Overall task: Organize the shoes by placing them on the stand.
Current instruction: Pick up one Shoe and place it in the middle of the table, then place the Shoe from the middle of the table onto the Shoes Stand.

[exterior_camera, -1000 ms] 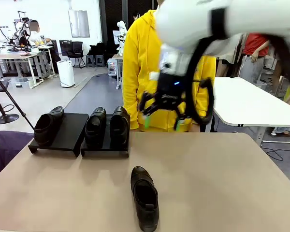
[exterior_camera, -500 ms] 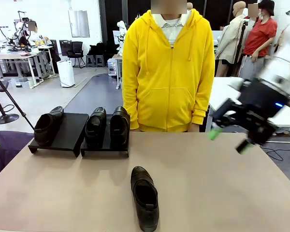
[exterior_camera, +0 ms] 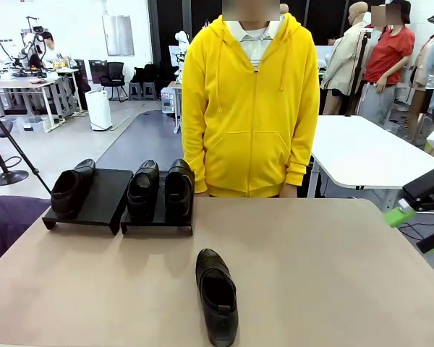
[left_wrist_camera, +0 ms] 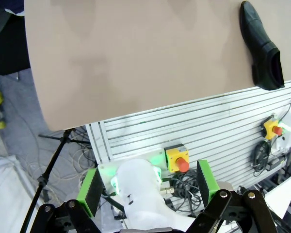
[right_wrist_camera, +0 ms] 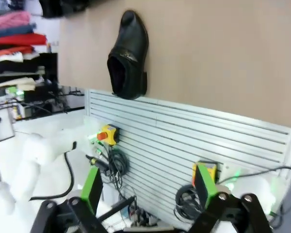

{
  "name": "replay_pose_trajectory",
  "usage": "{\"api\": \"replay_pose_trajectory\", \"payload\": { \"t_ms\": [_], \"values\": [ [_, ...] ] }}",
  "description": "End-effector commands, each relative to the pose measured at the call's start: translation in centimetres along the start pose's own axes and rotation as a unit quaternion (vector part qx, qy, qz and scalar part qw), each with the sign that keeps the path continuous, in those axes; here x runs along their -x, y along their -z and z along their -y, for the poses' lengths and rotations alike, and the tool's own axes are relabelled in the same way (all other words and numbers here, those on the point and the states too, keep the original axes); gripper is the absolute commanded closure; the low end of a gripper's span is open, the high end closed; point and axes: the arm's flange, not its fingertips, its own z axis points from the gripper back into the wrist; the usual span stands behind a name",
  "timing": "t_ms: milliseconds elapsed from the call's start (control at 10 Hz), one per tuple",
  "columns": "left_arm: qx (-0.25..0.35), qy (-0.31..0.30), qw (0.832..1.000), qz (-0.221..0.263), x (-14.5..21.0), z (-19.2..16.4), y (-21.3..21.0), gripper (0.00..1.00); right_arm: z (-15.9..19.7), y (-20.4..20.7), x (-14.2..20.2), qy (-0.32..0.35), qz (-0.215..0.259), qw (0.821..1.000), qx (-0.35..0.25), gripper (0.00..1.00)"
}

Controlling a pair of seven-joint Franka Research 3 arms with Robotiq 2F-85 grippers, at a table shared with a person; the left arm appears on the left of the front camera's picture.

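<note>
Three glossy black shoes rest on two black stands at the table's far left. One shoe (exterior_camera: 71,189) is on the left stand (exterior_camera: 105,196), and two shoes (exterior_camera: 142,189) (exterior_camera: 179,188) are side by side on the right stand (exterior_camera: 158,219). A fourth shoe (exterior_camera: 217,295) lies loose on the table near the front edge, toe pointing away; it also shows as the shoe (left_wrist_camera: 261,46) and the shoe (right_wrist_camera: 128,56). My right gripper (exterior_camera: 417,230) (right_wrist_camera: 148,187) hangs open and empty off the table's right edge. My left gripper (left_wrist_camera: 149,187) is open and empty, beyond the table's side.
A person in a yellow hoodie (exterior_camera: 253,101) stands at the far edge, hands down. The tan table (exterior_camera: 318,275) is bare right of the loose shoe. Below the tabletop a slatted panel (left_wrist_camera: 194,126) carries red emergency buttons and cables. A white table (exterior_camera: 362,155) stands behind at the right.
My right arm has swung from above the table's middle out to the right edge, with the gripper staying open. The shoes and the person have not moved.
</note>
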Motion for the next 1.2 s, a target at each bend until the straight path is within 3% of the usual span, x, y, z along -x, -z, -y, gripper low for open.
{"api": "replay_pose_trajectory", "payload": {
  "t_ms": [0,900,1000,1100],
  "values": [
    [-0.003,-0.001,1.000,-0.003,0.1,-0.2,-0.1,0.00,-1.9,0.0,0.3,0.005,0.017,1.000,0.001,0.00],
    [0.000,0.000,1.000,0.000,0.0,0.0,0.0,0.00,-1.9,0.0,0.3,0.005,0.017,1.000,0.001,0.00],
    [0.022,-0.048,0.999,-0.008,-1.8,3.3,1.0,0.00,-1.9,0.0,0.3,0.005,0.017,1.000,0.001,0.00],
    [0.056,-0.017,0.998,-0.025,-3.4,7.3,2.9,0.00,-1.9,0.0,0.3,0.005,0.017,1.000,0.001,0.00]
  ]
}}
